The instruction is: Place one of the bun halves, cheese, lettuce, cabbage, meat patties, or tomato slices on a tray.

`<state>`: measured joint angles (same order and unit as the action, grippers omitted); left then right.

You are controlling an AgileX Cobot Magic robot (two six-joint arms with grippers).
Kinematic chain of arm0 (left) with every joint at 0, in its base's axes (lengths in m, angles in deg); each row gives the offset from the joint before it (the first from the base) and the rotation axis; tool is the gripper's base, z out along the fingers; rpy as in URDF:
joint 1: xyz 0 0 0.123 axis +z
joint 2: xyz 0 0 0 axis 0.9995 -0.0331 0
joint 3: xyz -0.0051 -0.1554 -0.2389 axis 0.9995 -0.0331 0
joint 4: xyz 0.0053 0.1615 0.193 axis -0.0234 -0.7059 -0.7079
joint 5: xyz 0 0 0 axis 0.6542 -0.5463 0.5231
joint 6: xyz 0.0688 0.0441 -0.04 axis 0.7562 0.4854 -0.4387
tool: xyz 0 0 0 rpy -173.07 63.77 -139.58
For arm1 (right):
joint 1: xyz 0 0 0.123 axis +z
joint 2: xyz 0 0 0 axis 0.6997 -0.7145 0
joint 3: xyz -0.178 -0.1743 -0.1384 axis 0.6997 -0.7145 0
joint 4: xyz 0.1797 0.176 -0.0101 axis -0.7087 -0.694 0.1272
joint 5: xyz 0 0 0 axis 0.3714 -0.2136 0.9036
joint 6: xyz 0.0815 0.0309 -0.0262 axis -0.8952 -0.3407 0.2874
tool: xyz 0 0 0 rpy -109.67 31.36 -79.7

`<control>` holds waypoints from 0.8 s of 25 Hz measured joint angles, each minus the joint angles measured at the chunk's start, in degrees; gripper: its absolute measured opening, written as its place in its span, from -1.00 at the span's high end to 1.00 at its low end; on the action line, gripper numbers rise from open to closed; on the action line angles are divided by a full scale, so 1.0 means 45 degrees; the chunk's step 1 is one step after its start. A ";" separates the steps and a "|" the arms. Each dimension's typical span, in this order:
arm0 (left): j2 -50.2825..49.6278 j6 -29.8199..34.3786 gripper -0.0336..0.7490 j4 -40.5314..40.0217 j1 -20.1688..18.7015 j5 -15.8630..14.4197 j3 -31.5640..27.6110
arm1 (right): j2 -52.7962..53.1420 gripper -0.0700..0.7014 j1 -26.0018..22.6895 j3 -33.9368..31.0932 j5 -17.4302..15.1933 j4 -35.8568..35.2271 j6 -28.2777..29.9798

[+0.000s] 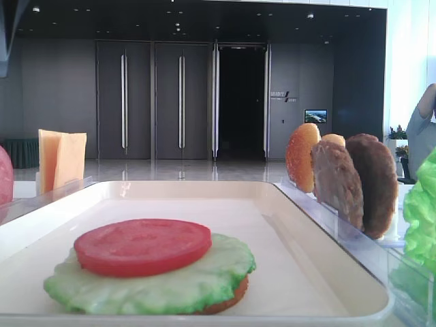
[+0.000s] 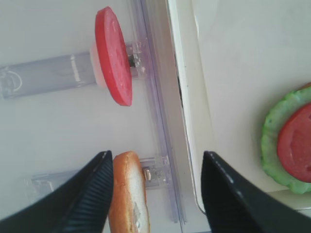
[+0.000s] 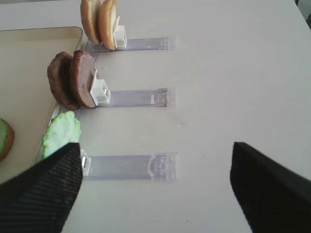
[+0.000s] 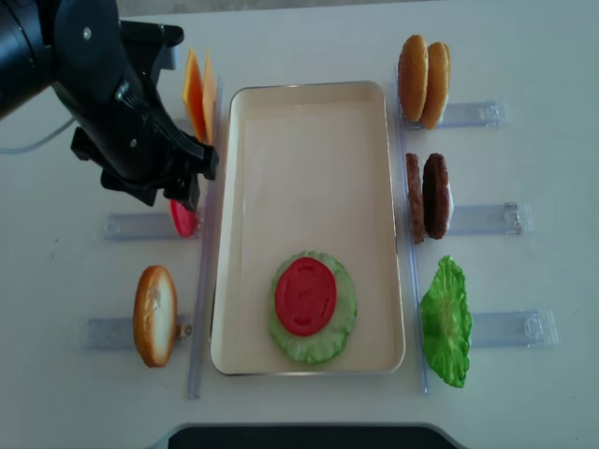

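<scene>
On the cream tray [image 4: 309, 168] lies a tomato slice [image 4: 304, 296] on top of lettuce [image 4: 342, 327], with a bun half [image 1: 228, 303] under them. My left gripper [image 2: 156, 159] hangs open and empty above the table's left side. In its view a bun half [image 2: 129, 194] stands on edge right beside the left finger [image 2: 92, 189], and another tomato slice [image 2: 114, 56] stands in its holder farther off. From overhead, the left arm [image 4: 122, 112] covers part of that slice [image 4: 184, 222]. My right gripper [image 3: 155, 148] is open short of the clear holders [image 3: 131, 166], gripping nothing.
Cheese slices [image 4: 197, 94] stand at the tray's far left corner. Right of the tray, clear holders carry two bun halves [image 4: 423, 79], two meat patties [image 4: 426, 196] and a lettuce leaf [image 4: 445, 323]. A clear rail [image 2: 158, 121] runs along the tray's left rim.
</scene>
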<state>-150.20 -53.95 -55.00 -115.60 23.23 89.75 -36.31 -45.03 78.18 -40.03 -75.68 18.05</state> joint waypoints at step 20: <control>0.0000 0.2914 -0.21 -0.0392 0.7066 -0.0924 0.0000 | 0.0000 -0.71 0.0000 0.0000 0.0000 0.0000 0.0000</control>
<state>-150.20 -40.83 -56.76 -83.80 19.07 89.75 -36.31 -45.03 78.18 -40.03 -75.68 18.05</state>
